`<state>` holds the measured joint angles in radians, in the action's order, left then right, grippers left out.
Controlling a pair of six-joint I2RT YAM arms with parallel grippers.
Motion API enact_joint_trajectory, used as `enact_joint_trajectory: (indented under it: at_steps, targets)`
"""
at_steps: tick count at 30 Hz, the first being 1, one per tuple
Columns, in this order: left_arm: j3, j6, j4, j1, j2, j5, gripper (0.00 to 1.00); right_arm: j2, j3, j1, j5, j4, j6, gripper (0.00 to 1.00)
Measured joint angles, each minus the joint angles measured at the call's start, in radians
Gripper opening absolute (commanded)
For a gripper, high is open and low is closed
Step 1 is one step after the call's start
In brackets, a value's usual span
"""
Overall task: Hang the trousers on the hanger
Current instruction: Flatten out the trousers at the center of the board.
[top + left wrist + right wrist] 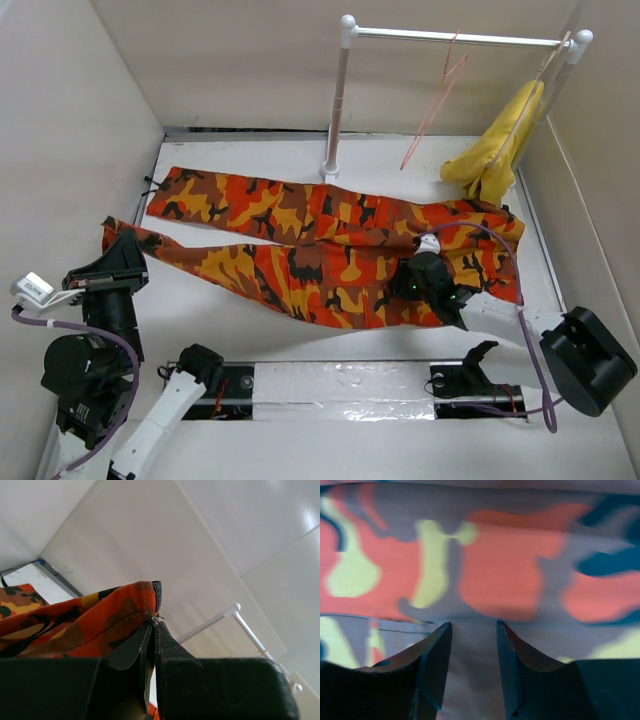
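A white counter boxed in by plain beige walls carries everything. The left fingers are pressed together on the hem of one leg of the trousers. In the left wrist view the cuff's folded edge is pinched right at their tips and the cloth fans away from them. The right fingers stand apart with nothing between them, hovering very close over the camouflage print near the waist end. Whether they touch the cloth cannot be told.

From there the trousers stretch flat across the counter, waist to the right and both legs running left, the nearer leg's cuff lifted at the left grip. The cloth looks thin, soft and limp, so it should be light but will sag, fold and drag wherever it is unsupported. A hem or the waistband, where the fabric is doubled, looks the surest hold.

The hanger hangs well apart on the white rail at the back, beside a yellow cloth.
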<state>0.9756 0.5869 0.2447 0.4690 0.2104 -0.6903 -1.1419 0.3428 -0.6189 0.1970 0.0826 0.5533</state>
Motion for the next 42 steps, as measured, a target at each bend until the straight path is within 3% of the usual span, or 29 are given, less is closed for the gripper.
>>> enact_joint_trajectory:
  at_steps: [7, 13, 17, 18, 20, 22, 23, 25, 26, 28, 30, 34, 38, 42]
  targets:
    - [-0.013, -0.074, -0.01, 0.0, -0.016, 0.076, 0.0, 0.003, -0.023, -0.169, -0.01, 0.02, 0.164, 0.39]
    - [-0.022, -0.131, -0.021, 0.0, -0.065, 0.092, 0.0, 0.275, -0.046, -0.362, 0.04, -0.25, 0.333, 0.43]
    - [-0.026, -0.155, -0.035, 0.002, -0.091, 0.087, 0.0, 0.504, 0.006, -0.349, 0.143, -0.454, 0.377, 0.57]
    - [-0.025, -0.159, -0.037, 0.004, -0.092, 0.089, 0.0, 0.552, 0.041, -0.327, 0.182, -0.516, 0.378, 0.65]
    - [-0.026, -0.164, -0.038, 0.008, -0.092, 0.095, 0.0, 0.604, 0.092, -0.251, 0.244, -0.581, 0.362, 0.64]
    - [-0.031, -0.166, -0.043, 0.01, -0.095, 0.113, 0.0, 0.63, 0.129, -0.113, 0.283, -0.598, 0.306, 0.53]
    - [-0.038, -0.166, -0.052, 0.013, -0.097, 0.122, 0.0, 0.626, 0.138, -0.028, 0.297, -0.594, 0.267, 0.41]
    - [-0.051, -0.167, -0.059, 0.013, -0.098, 0.137, 0.0, 0.583, 0.143, 0.152, 0.286, -0.56, 0.185, 0.33]
    - [-0.058, -0.167, -0.06, 0.013, -0.098, 0.146, 0.0, 0.534, 0.143, 0.245, 0.253, -0.525, 0.134, 0.27]
    - [-0.069, -0.167, -0.061, 0.013, -0.098, 0.165, 0.0, 0.394, 0.143, 0.423, 0.153, -0.446, 0.032, 0.03]
    - [-0.081, -0.167, -0.067, 0.013, -0.101, 0.179, 0.0, 0.24, 0.146, 0.52, 0.077, -0.38, -0.037, 0.0]
    - [-0.098, -0.168, -0.069, 0.013, -0.115, 0.191, 0.0, 0.011, 0.146, 0.459, -0.024, -0.349, -0.123, 0.0]
    - [-0.099, -0.168, -0.072, 0.013, -0.14, 0.193, 0.0, 0.013, 0.167, 0.316, -0.09, -0.379, -0.147, 0.0]
    - [-0.099, -0.168, -0.077, 0.013, -0.174, 0.192, 0.0, 0.044, 0.2, 0.265, -0.127, -0.4, -0.154, 0.02]
